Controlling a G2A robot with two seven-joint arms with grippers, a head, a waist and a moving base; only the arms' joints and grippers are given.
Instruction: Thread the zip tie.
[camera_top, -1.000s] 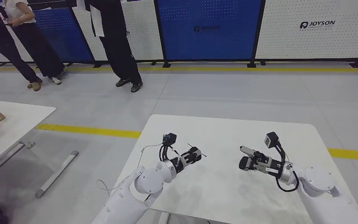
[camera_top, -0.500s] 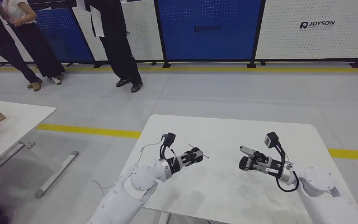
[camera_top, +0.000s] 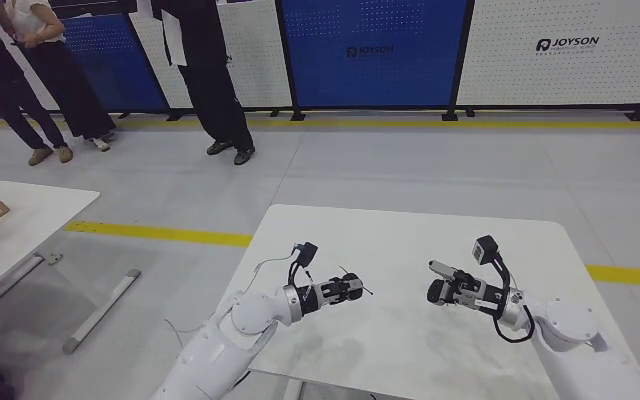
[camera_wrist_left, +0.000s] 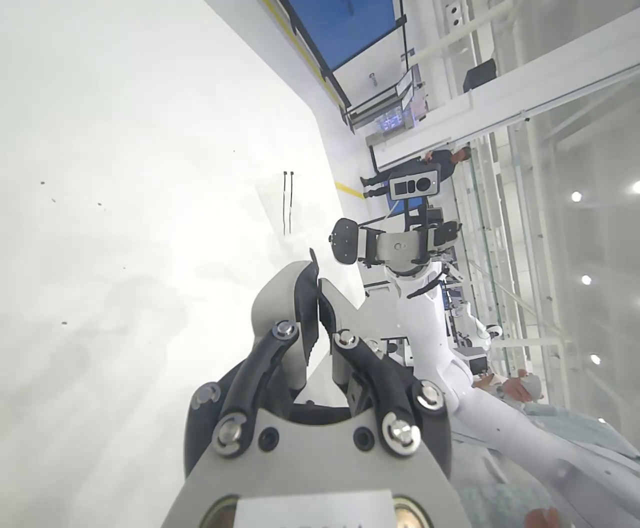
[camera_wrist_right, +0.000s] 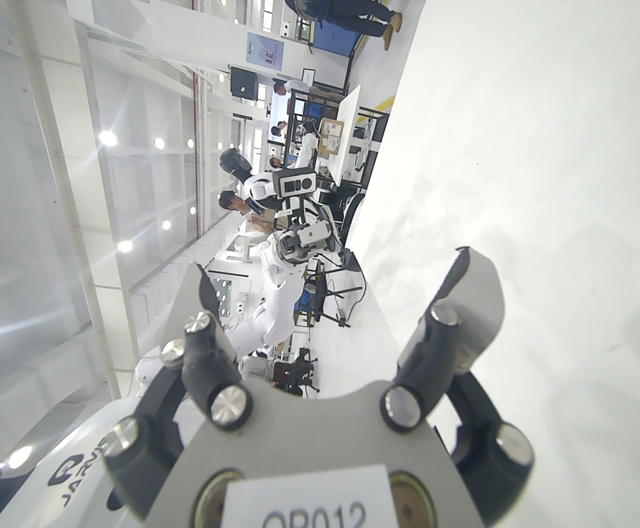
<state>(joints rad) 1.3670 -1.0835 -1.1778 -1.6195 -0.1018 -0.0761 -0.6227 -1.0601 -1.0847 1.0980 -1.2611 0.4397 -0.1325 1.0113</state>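
Over the last second the left arm has shifted a little sideways across the white table (camera_top: 400, 225), and the left gripper (camera_top: 351, 287) is now sitting a little nearer the table's middle and nearer the robot than before. The right arm is keeping the place it had.

The table is standing on a grey floor crossed by a yellow line (camera_top: 150, 233). Blue and white panels (camera_top: 375, 50) are closing off the far side, with people standing in front of them. A second white table (camera_top: 35, 210) is showing at the left edge of the top view.

The left gripper is hanging well above the tabletop with its fingers (camera_wrist_left: 280, 300) pressed together. In the top view a thin dark zip tie (camera_top: 368, 291) is sticking out slantwise on both sides of the tips, so the gripper is clamping it. In the left wrist view the strip itself cannot be made out between the pads. Two spare zip ties (camera_wrist_left: 287, 207) are lying flat, side by side, on the table beyond this gripper, near the table's right edge.

The right gripper (camera_top: 434, 280) is hovering over the right half of the table, pointing toward the left one and well apart from it. Its fingers (camera_wrist_right: 470, 280) are spread wide, holding nothing and touching nothing.
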